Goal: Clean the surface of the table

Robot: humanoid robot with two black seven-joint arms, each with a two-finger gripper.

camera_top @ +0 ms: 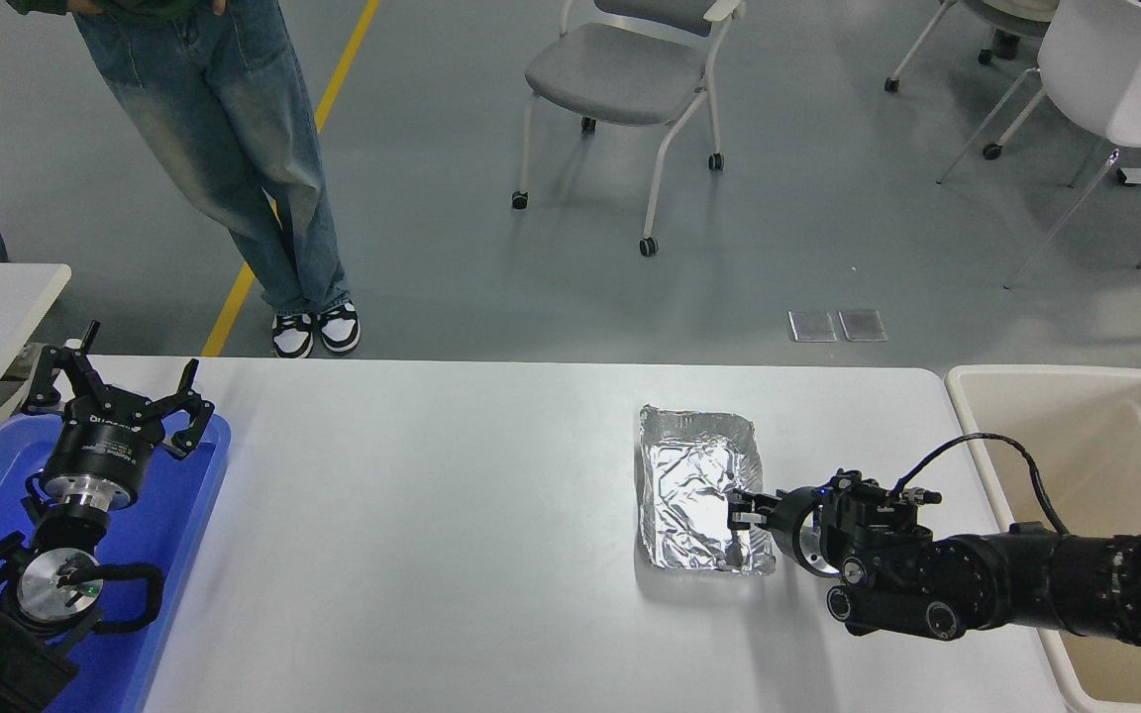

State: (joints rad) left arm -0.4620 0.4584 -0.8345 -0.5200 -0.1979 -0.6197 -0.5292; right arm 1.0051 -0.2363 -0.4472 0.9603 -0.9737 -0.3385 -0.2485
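Here, one foil tray point(697, 487) on the table surface point(432, 515); three chairs point(630, 69).

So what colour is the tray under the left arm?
Blue tray, seen best in the head view.

Both arms are black; the left arm point(85, 475) has silver rings, and a thin black cable point(986, 446) loops over the right arm point(1006, 594).
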